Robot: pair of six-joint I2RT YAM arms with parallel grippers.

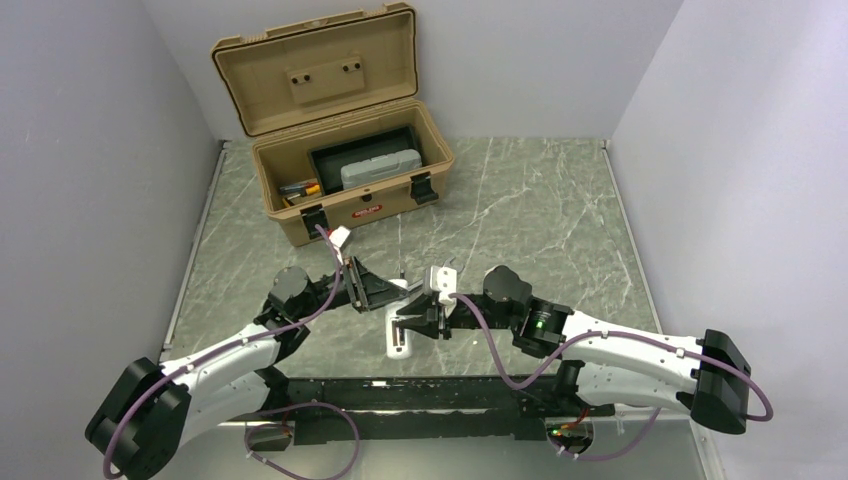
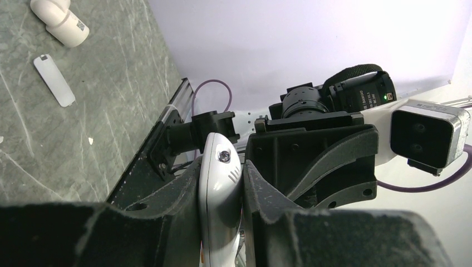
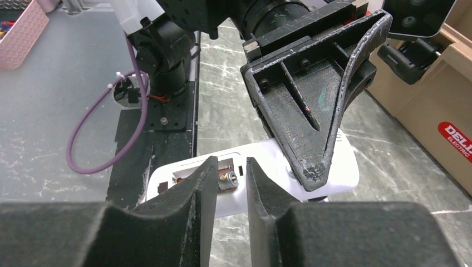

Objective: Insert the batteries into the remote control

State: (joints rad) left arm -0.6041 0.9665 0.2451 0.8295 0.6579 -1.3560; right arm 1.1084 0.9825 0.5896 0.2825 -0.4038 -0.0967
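Observation:
My left gripper [image 1: 378,287] is shut on the remote control [image 1: 398,335], a slim white bar held above the marble table in front of the arm bases. Seen from the left wrist, the remote control [image 2: 221,183] stands edge-on, clamped between the pads of the left gripper [image 2: 222,173]. In the right wrist view the remote control [image 3: 339,161] shows its open recess with one battery [image 3: 227,179] lying in it. My right gripper [image 3: 230,167] hovers just over that recess. Its jaws stand narrowly apart with nothing between them, the battery showing through the gap. The left finger [image 3: 317,111] presses the remote's far end.
An open tan toolbox [image 1: 300,225] stands at the back left with loose hand tools and a grey case [image 1: 380,168] inside. A flat white strip [image 2: 54,80] and a white pipe elbow [image 2: 58,22] lie on the table. A pink basket [image 3: 19,33] sits off the near edge.

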